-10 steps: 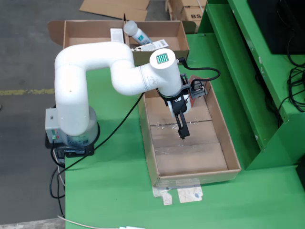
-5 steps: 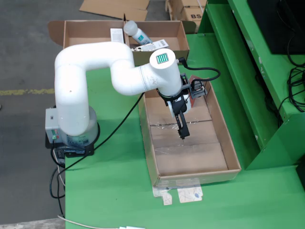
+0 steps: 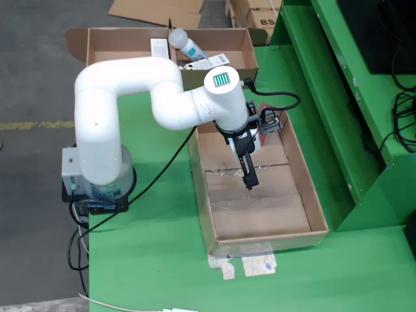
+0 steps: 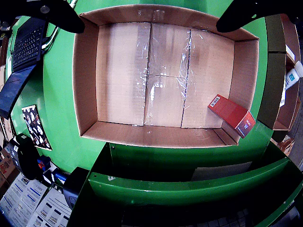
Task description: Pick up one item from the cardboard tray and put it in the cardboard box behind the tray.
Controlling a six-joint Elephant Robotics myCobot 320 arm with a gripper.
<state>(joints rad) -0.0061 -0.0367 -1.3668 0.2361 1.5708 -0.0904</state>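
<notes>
I am watching the white arm (image 3: 130,84) reaching over the cardboard tray (image 3: 317,209) on the green table (image 3: 156,260). The gripper (image 3: 247,183) is hanging inside the tray, above its taped floor. In the gripper view its two dark fingers (image 4: 59,14) are sitting far apart at the top corners, so the jaws are wide and holding nothing. A red box (image 4: 231,114) is lying in the tray's lower right corner in that view, leaning against the wall. The cardboard box (image 3: 104,40) behind the tray is holding a white bottle (image 3: 185,44).
</notes>
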